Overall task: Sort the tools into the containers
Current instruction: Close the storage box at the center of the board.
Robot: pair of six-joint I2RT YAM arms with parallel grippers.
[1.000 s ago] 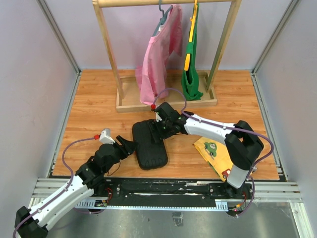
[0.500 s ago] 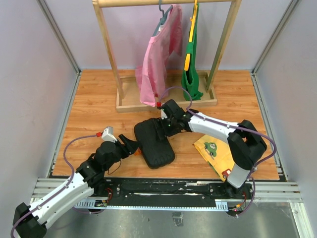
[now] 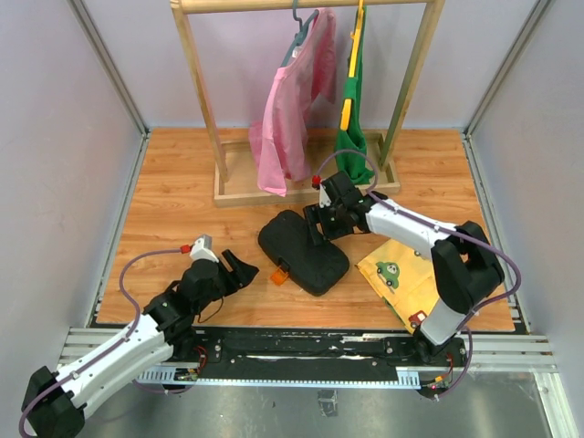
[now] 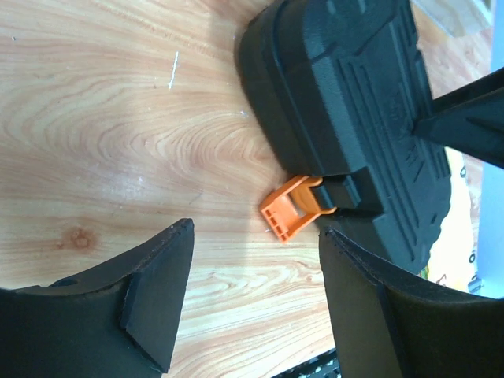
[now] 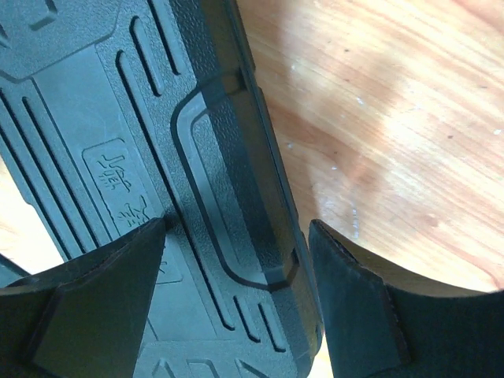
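Note:
The black tool case (image 3: pixel 301 251) lies closed on the wooden table. Its orange latch (image 3: pixel 279 276) sticks out toward the left arm. My left gripper (image 3: pixel 245 272) is open and empty, just left of the latch. In the left wrist view the latch (image 4: pixel 290 209) sits just beyond my left gripper (image 4: pixel 256 230), apart from both fingers. My right gripper (image 3: pixel 321 225) holds the case by the middle of its back long side. In the right wrist view the case's edge (image 5: pixel 236 157) lies between the jaws of my right gripper (image 5: pixel 238 223). No tools show.
A flat yellow printed cloth (image 3: pixel 401 278) lies right of the case, near the right arm's base. A wooden clothes rack (image 3: pixel 310 187) with a pink garment (image 3: pixel 292 109) and a green one (image 3: pixel 351 137) stands at the back. Grey walls close in the table.
The case has swung round and slid to the right, so its orange latch now points at my left gripper. My right gripper moved right and back with it. My left gripper shifted slightly.

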